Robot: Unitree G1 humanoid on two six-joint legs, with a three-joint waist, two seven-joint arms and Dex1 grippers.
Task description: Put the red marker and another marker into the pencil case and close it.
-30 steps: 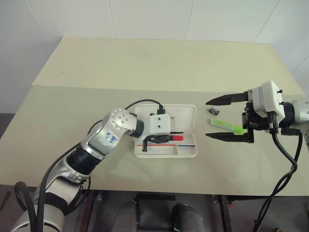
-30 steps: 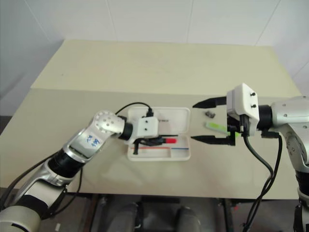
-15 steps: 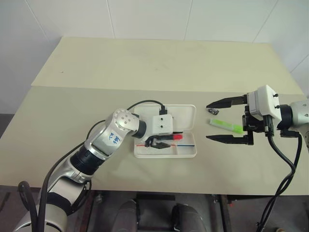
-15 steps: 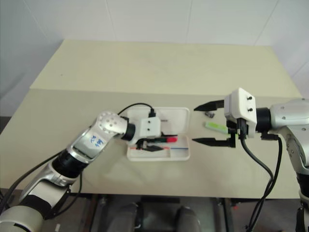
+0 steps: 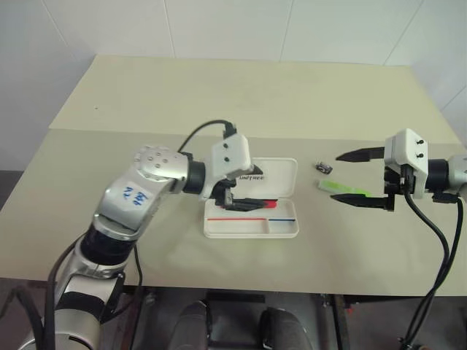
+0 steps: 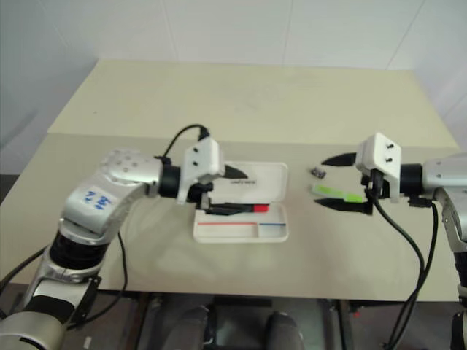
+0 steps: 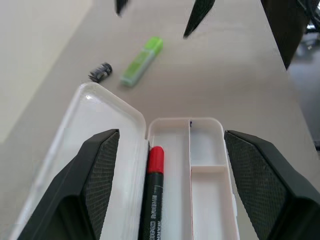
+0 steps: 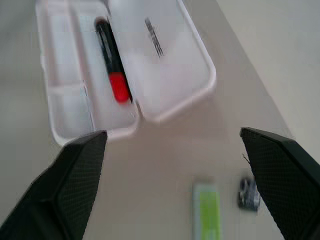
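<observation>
Table (image 5: 219, 95), beige, carries all items. Pencil case (image 5: 252, 229) lies open near the front edge, lid flat behind the tray. Left gripper (image 5: 241, 191) hangs above the case with fingers apart, holding nothing. Right gripper (image 5: 359, 179) hovers to the case's right, fingers spread wide and empty, one on each side of the green highlighter (image 5: 341, 187) on the table surface below. Red marker (image 7: 154, 192) lies inside the tray along the hinge side, red cap toward the highlighter. Small dark clip (image 5: 323, 168) sits on the table just beside the highlighter, on its far side
</observation>
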